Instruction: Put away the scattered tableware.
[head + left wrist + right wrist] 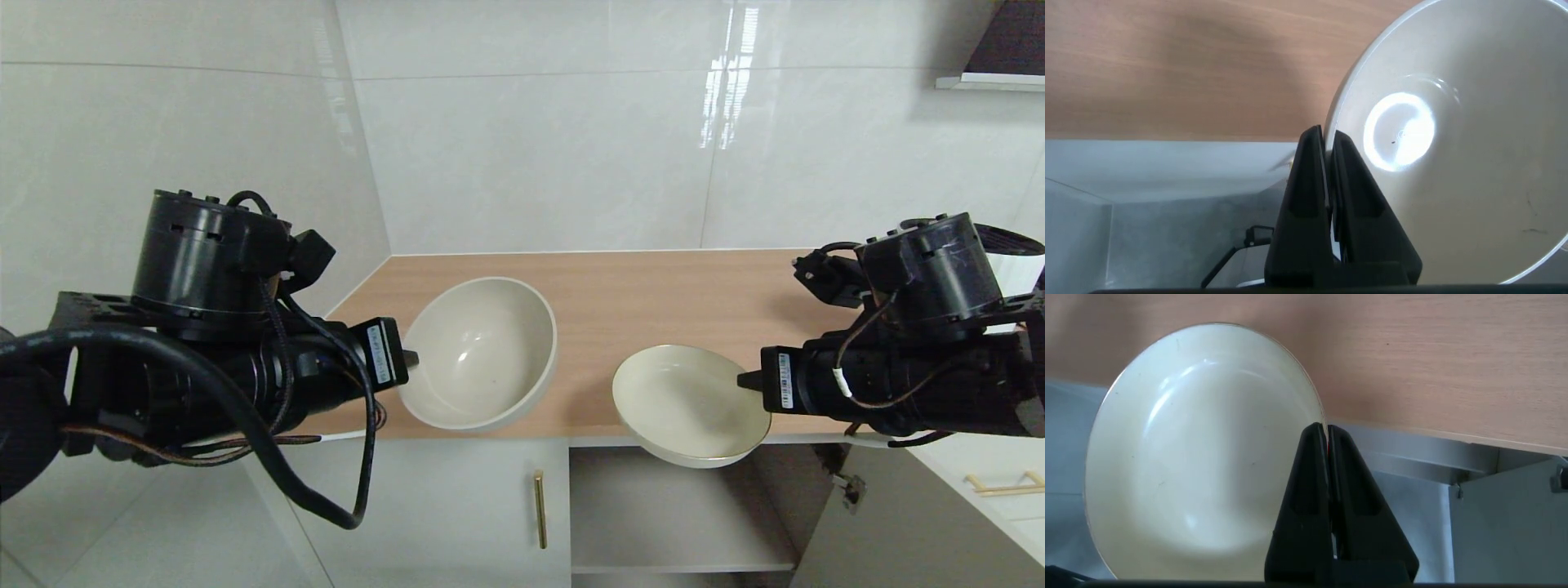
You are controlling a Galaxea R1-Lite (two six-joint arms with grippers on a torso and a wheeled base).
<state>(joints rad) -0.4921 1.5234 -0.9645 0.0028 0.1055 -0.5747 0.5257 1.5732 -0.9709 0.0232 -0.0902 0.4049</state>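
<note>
The left fingers (pixel 1308 188) are pressed together on the rim of the deep bowl (pixel 1454 131), one finger inside the wall and one outside, with no gap visible beyond the rim itself. The right fingers (pixel 1308 478) pinch the rim of the shallow bowl (pixel 1200 449) in the same way.

In the head view, the left fingers (pixel 411 358) hold the deep bowl (pixel 482 351) tipped, its inside facing the camera. It hangs over the front edge of the bench (pixel 653 302), toward the front-left corner. The right fingers (pixel 744 378) hold the shallow bowl (pixel 690 404) out past the front edge, farther toward the right end. The two bowls are near each other but apart.

Below the bench's front edge, an open cabinet shows a pale shelf (pixel 678 506) beside a closed door with a gold handle (pixel 540 508).

Both pieces look lifted and in carry, so the step in hand is probably stowing. The next move likely calls for lowering one bowl into the opening. The shallow bowl is the likelier first, since it hangs directly above the opening. It needs levelling before it goes onto the shelf, with its rim kept clear of the bench edge.
</note>
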